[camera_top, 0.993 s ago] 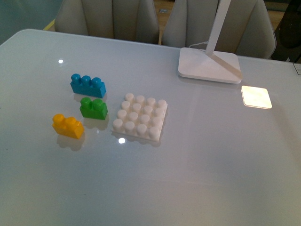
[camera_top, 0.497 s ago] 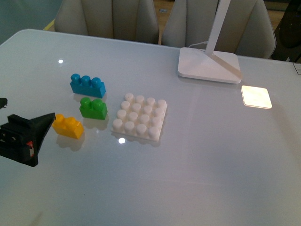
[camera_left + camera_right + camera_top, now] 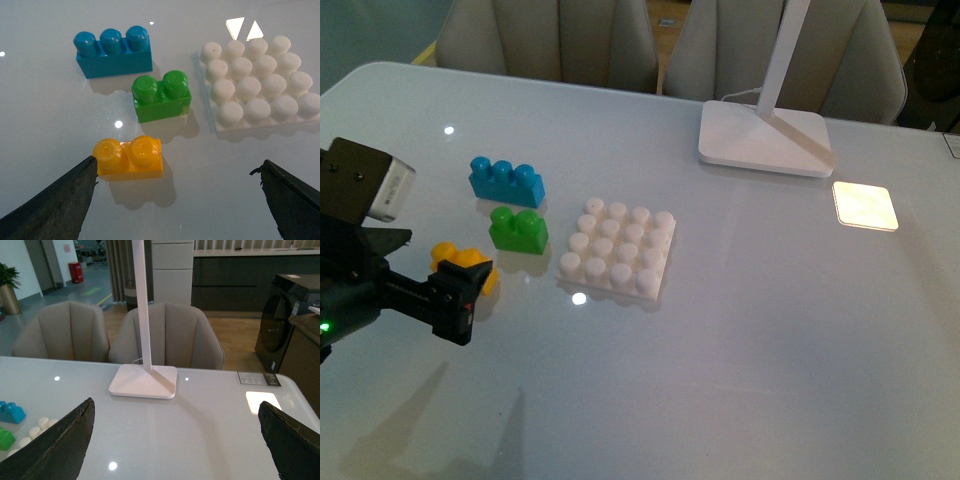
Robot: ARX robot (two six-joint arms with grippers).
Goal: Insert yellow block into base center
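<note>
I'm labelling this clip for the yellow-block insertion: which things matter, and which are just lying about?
In the job: yellow block, base, left gripper.
Lying about: green brick, blue brick, lamp.

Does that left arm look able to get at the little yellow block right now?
Probably yes. The left arm has its jaws wide open by the yellow block, with nothing between them; the green brick sits apart.

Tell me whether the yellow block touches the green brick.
Apart. The left wrist view shows a strip of bare table between the yellow block and the green brick.
</note>
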